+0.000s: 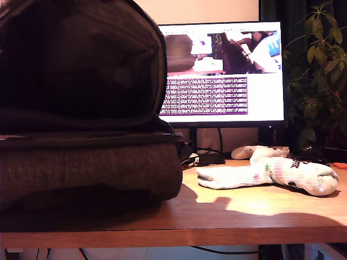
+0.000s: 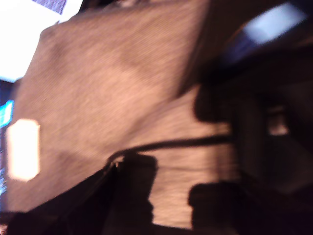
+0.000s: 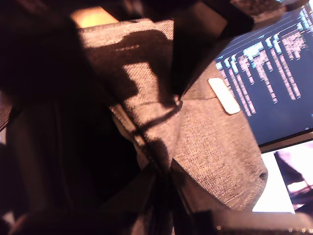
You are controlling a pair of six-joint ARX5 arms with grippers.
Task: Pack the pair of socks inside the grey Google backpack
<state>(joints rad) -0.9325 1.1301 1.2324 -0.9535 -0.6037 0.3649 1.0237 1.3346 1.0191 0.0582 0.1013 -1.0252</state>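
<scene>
The grey Google backpack point(image 1: 92, 168) fills the exterior view's left, its flap raised and the dark lining facing the camera. The pair of socks point(image 1: 271, 174) lies on the table point(image 1: 244, 216) toward the exterior view's right, apart from the backpack. No arm shows in the exterior view. The blurred first wrist view has the backpack's grey fabric point(image 2: 122, 88), its white patch point(image 2: 22, 149) and dark fingers point(image 2: 254, 122) close over it. In the second wrist view a dark finger point(image 3: 195, 44) tapers down onto a fold of the backpack point(image 3: 215, 142) near its white patch point(image 3: 224, 96), beside the dark opening.
A lit monitor point(image 1: 222, 65) stands behind the table, with a small white gadget point(image 1: 243, 151) at its foot behind the socks. A leafy plant point(image 1: 320, 81) fills the exterior view's right edge. Cables hang under the table's front edge.
</scene>
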